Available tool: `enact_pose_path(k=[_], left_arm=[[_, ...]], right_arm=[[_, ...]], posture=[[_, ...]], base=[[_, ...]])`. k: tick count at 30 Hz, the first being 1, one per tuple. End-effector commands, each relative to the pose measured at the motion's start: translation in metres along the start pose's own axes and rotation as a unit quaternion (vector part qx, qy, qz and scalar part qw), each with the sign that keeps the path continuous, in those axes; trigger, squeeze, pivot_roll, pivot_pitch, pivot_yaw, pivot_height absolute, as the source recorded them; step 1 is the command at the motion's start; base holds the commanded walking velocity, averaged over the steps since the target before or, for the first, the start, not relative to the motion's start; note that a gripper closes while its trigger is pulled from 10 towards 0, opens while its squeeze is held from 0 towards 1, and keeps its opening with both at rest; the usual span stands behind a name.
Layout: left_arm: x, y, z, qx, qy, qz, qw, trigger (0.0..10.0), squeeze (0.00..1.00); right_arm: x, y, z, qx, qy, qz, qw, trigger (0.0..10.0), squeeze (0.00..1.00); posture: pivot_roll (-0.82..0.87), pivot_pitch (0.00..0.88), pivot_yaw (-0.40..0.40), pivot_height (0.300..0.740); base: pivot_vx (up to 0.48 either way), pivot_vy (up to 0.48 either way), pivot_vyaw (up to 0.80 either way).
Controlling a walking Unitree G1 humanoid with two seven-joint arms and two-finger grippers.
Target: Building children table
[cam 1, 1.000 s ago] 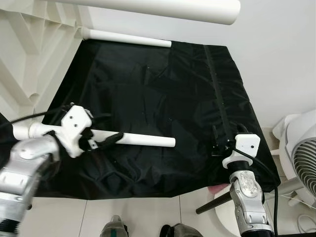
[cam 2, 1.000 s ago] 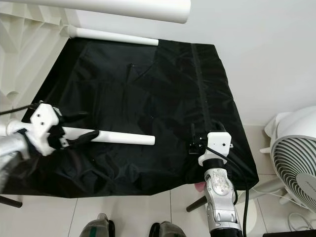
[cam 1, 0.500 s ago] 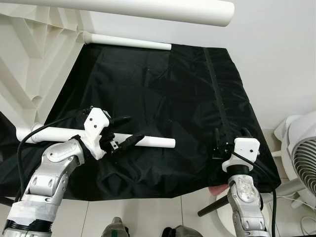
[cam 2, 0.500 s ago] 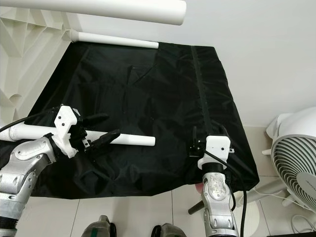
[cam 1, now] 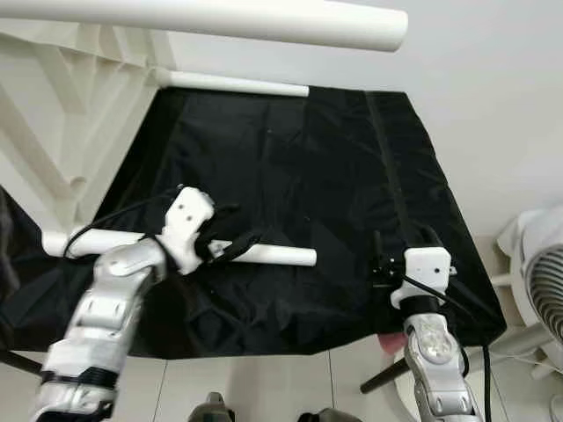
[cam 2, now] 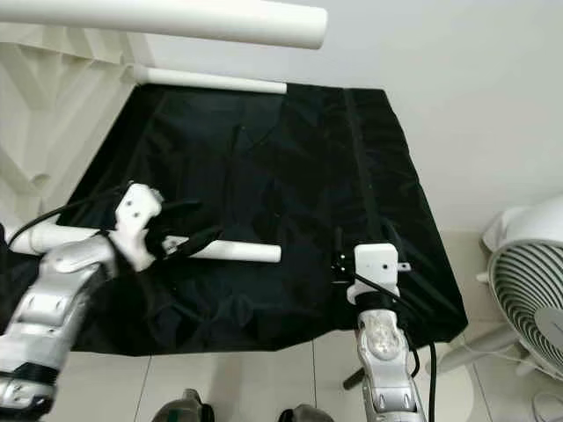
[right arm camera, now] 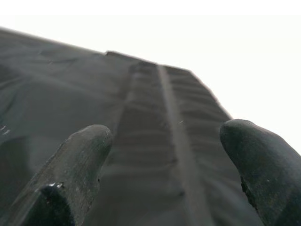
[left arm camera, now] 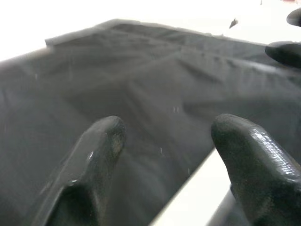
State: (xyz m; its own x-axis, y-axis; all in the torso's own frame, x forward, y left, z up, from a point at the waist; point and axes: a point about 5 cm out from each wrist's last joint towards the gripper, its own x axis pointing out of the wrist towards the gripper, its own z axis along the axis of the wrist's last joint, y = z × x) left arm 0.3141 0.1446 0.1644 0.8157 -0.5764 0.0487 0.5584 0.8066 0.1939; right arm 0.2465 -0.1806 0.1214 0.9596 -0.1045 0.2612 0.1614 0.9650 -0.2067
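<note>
**Desk:** What is the step here, and how should it be done?

**Photographer:** The left gripper (cam 1: 230, 247) hangs over a white table leg (cam 1: 264, 255) that lies across a black cloth (cam 1: 308, 176); its two black fingers (left arm camera: 94, 155) stand apart, both above the tube, not closed on it. My reading is that the leg is already fixed to the tabletop and the gripper is moving off it. The sound way is to move clear without knocking the tube, and avoid pinching the fabric beneath it.

**Desk:** And the other arm?

**Photographer:** The right gripper (cam 1: 400, 248) rests low over the cloth's near right edge, fingers (right arm camera: 80, 160) spread wide with nothing between them, beside a stitched seam (cam 1: 391, 167) that runs front to back.

**Desk:** Materials?

**Photographer:** The leg is a smooth, round, matt white tube, fixed at one end to the tabletop. A second white leg (cam 1: 233, 83) lies at the far edge of the cloth, and a thicker white tube (cam 1: 264, 19) crosses overhead. The cloth is thin, slightly glossy and creased. To the left stands a ribbed white moulded panel (cam 1: 53, 132), presumably the tabletop's underside. A white fan (cam 2: 528, 290) sits on the pale tiled floor (cam 2: 220, 378) to the right
</note>
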Motion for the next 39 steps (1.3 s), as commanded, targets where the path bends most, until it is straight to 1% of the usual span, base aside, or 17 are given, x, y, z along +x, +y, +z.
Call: enact_pose_path(k=[1, 4, 5, 6, 8, 9, 11, 12, 14, 18, 20, 22, 25, 33, 36, 39], left_arm=[[0.000, 0.014, -0.002, -0.001, 0.005, 0.102, 0.995, 10.0, 0.00], [0.003, 0.014, -0.001, -0.006, -0.001, 0.116, 0.993, 10.0, 0.00], [0.005, 0.014, -0.001, -0.012, -0.006, 0.125, 0.992, 10.0, 0.00], [0.005, 0.014, -0.001, -0.012, -0.006, 0.125, 0.992, 10.0, 0.00], [0.008, 0.015, 0.000, -0.016, -0.014, 0.143, 0.989, 10.0, 0.00], [0.010, 0.016, -0.001, -0.026, -0.015, 0.148, 0.989, 10.0, 0.00], [0.012, 0.018, 0.000, -0.010, -0.028, 0.157, 0.987, 10.0, 0.00], [0.012, 0.018, 0.000, -0.010, -0.028, 0.157, 0.987, 10.0, 0.00], [0.014, 0.018, -0.004, -0.024, -0.025, 0.160, 0.986, 10.0, 0.00], [0.018, 0.018, -0.006, -0.022, -0.017, 0.168, 0.985, 10.0, 0.00], [0.021, 0.017, -0.005, -0.016, -0.016, 0.176, 0.984, 10.0, 0.00], [0.024, 0.019, -0.005, -0.027, -0.016, 0.182, 0.983, 10.0, 0.00], [0.026, 0.019, -0.006, -0.031, -0.018, 0.179, 0.983, 10.0, 0.00], [0.026, 0.018, -0.013, -0.029, -0.009, 0.179, 0.983, 10.0, 0.00], [0.024, 0.016, -0.023, -0.031, 0.002, 0.179, 0.983, 10.0, 0.00], [0.024, 0.016, -0.023, -0.031, 0.002, 0.179, 0.983, 10.0, 0.00]], right_arm=[[0.002, -0.009, 0.000, -0.005, 0.003, -0.033, 0.999, 10.0, 0.00], [0.003, -0.011, 0.001, -0.005, 0.004, -0.045, 0.999, 10.0, 0.00], [0.005, -0.012, 0.001, 0.001, 0.007, -0.059, 0.998, 10.0, 0.00], [0.005, -0.012, 0.001, 0.001, 0.007, -0.059, 0.998, 10.0, 0.00], [0.009, -0.013, 0.002, 0.006, 0.008, -0.075, 0.997, 10.0, 0.00], [0.011, -0.013, 0.002, 0.010, 0.009, -0.082, 0.997, 10.0, 0.00], [0.015, -0.011, 0.003, 0.012, 0.006, -0.084, 0.996, 10.0, 0.00], [0.015, -0.011, 0.003, 0.012, 0.006, -0.084, 0.996, 10.0, 0.00], [0.017, -0.009, 0.005, 0.018, 0.002, -0.080, 0.997, 10.0, 0.00], [0.018, -0.009, 0.003, 0.026, 0.003, -0.085, 0.996, 10.0, 0.00], [0.017, -0.009, 0.002, 0.027, 0.005, -0.089, 0.996, 10.0, 0.00], [0.016, -0.008, 0.001, 0.030, 0.008, -0.093, 0.995, 10.0, 0.00], [0.014, -0.009, -0.001, 0.031, 0.013, -0.099, 0.994, 10.0, 0.00], [0.008, -0.011, -0.010, 0.022, 0.028, -0.100, 0.994, 10.0, 0.00], [-0.005, -0.014, -0.025, 0.012, 0.053, -0.099, 0.994, 10.0, 0.00], [-0.005, -0.014, -0.025, 0.012, 0.053, -0.099, 0.994, 10.0, 0.00]], posture=[[0.09, 0.028, 0.004, 0.740], [0.09, 0.027, -0.008, 0.740], [0.10, 0.027, -0.019, 0.740], [0.10, 0.027, -0.019, 0.740], [0.10, 0.024, -0.038, 0.740], [0.10, 0.024, -0.038, 0.740], [0.09, 0.025, -0.046, 0.740], [0.09, 0.025, -0.046, 0.740], [0.09, 0.023, -0.038, 0.740], [0.09, 0.021, -0.034, 0.740], [0.09, 0.016, -0.027, 0.740], [0.09, 0.011, -0.026, 0.740], [0.08, 0.000, -0.026, 0.740], [0.08, 0.000, -0.030, 0.740], [0.07, 0.000, -0.036, 0.740], [0.07, 0.000, -0.036, 0.740]], base=[[0.000, 0.000, 0.00], [0.000, 0.000, 0.00], [0.000, 0.000, 0.80], [0.000, 0.000, 0.80], [0.000, 0.000, 0.80], [0.000, 0.000, 0.80], [0.000, 0.000, 0.80], [0.000, 0.000, 0.80], [0.000, 0.000, 0.00], [0.000, 0.000, 0.00], [0.000, 0.000, 0.00], [0.000, 0.000, 0.00], [0.000, 0.000, 0.00], [0.000, 0.000, 0.00], [0.000, 0.197, 0.00], [0.000, 0.296, 0.00]])
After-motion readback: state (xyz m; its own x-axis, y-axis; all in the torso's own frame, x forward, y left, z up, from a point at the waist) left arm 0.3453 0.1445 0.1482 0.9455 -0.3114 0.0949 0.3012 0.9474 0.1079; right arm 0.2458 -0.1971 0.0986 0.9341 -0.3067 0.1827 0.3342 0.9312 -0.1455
